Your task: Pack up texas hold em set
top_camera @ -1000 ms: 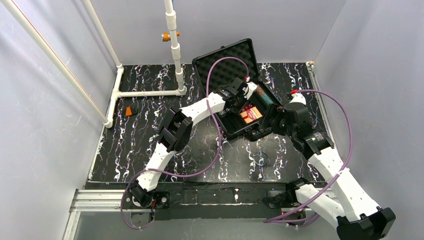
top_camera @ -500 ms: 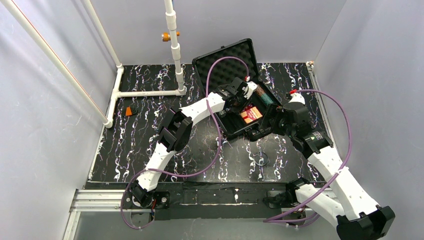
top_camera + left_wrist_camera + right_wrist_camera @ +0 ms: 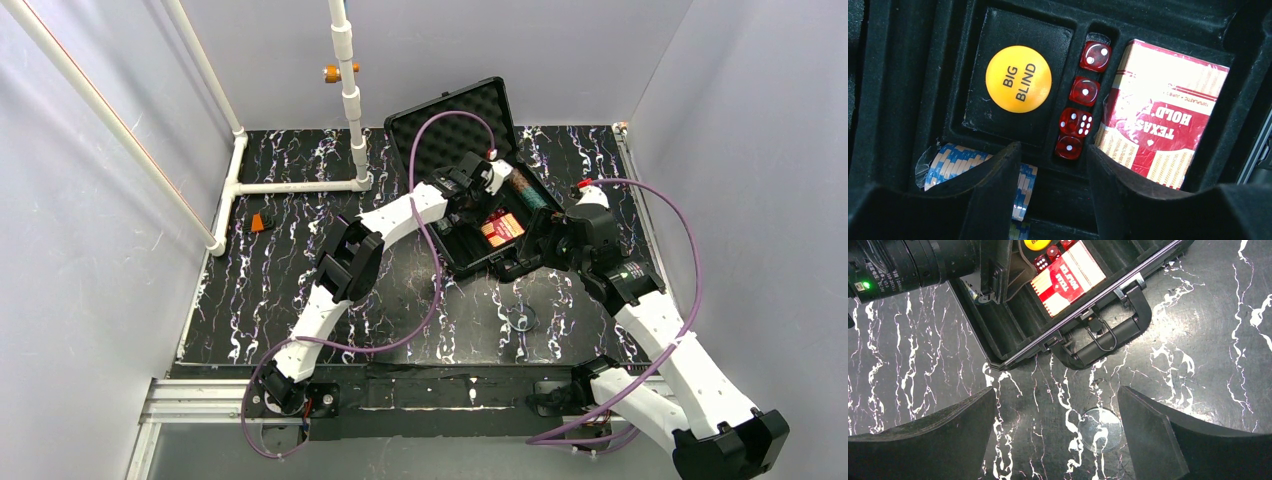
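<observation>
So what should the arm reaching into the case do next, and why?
Probably lift the left gripper straight up, out of the case. Its fingers stand apart and grip nothing, and four red dice sit in their slot beside the card box, so it seems done there.

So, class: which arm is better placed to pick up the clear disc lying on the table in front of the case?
Right. The right gripper hangs open over the clear disc, nothing between them. The left gripper is inside the case, over the dice.
</observation>
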